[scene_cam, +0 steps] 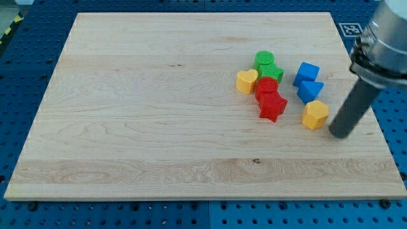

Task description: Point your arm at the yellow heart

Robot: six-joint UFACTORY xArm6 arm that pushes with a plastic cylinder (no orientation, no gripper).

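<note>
The yellow heart (247,81) lies right of the board's middle, at the left end of a cluster of blocks. My tip (339,134) rests on the board at the view's right, far to the right of the heart and slightly below it. The tip is just right of a yellow hexagonal block (315,115). The rest of the cluster lies between the tip and the heart.
A green cylinder (264,59) and green star (271,71) sit right of the heart. A red cylinder (266,87) and red star (273,107) lie below them. Two blue blocks (307,73) (310,90) sit further right. The wooden board (127,114) lies on a blue perforated table.
</note>
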